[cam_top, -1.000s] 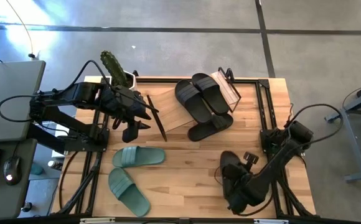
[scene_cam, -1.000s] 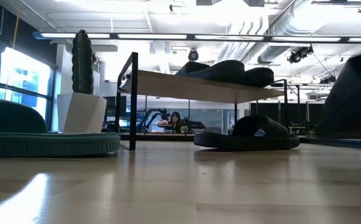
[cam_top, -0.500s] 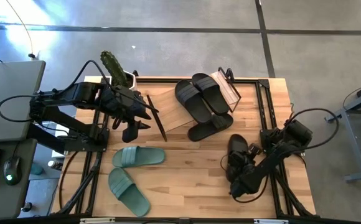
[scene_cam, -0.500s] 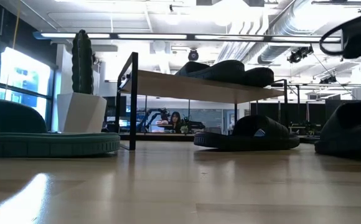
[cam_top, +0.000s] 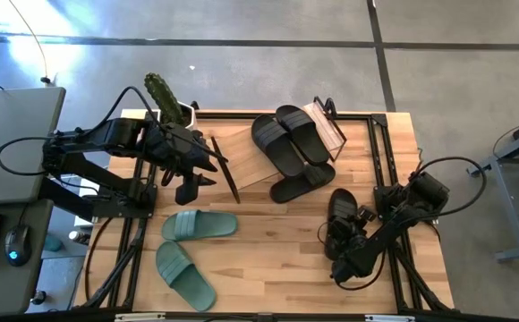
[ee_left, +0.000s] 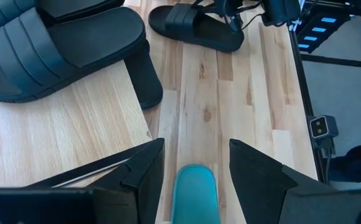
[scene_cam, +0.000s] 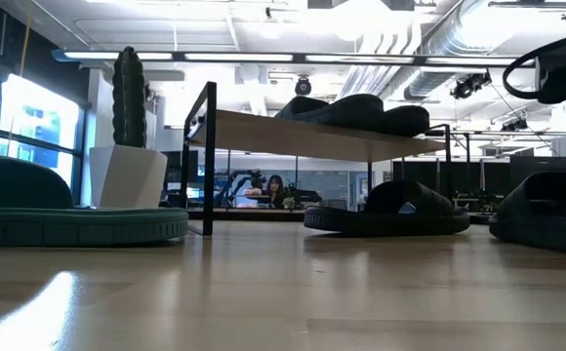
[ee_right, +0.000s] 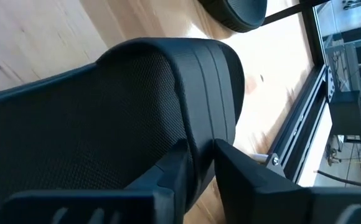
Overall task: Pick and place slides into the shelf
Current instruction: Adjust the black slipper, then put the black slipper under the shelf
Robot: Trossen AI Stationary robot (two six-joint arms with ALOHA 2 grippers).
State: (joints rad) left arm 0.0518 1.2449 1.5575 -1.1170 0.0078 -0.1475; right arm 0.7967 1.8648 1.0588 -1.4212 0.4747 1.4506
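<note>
The shelf [cam_top: 246, 161] holds two black slides [cam_top: 286, 134] on its top board. A third black slide [cam_top: 302, 183] lies on the table with one end under that board. Two sage green slides [cam_top: 199, 224] [cam_top: 185, 273] lie flat near the left front. My right gripper [cam_top: 344, 243] is shut on the fourth black slide [cam_top: 340, 219], right of the shelf. My left gripper [ee_left: 196, 165] is open and hovers between the shelf and the nearer green slide [ee_left: 194, 193]. My right gripper holds the black slide by its broad strap [ee_right: 199, 146], the strap's edge pinched between the two fingers [ee_right: 168, 180]. One finger is on the meshed side, the other on the smooth ribbed side. It comes from the table's near side. The slide [scene_cam: 546, 210] sits low; whether its sole touches the table I cannot tell.
A white pot with a tall cactus [cam_top: 163, 94] stands at the far left corner beside the shelf. Black frame rails [cam_top: 380, 152] run along the table's edges. Bare wood [cam_top: 268, 259] lies between the green slides and my right arm. A person [scene_cam: 275, 187] sits far behind the table.
My right gripper has carried the black slide from the table's near edge toward the far edge and the shelf, mostly in the first half second. In the low view the slide has shrunk and dropped lower. The left arm has kept still.
</note>
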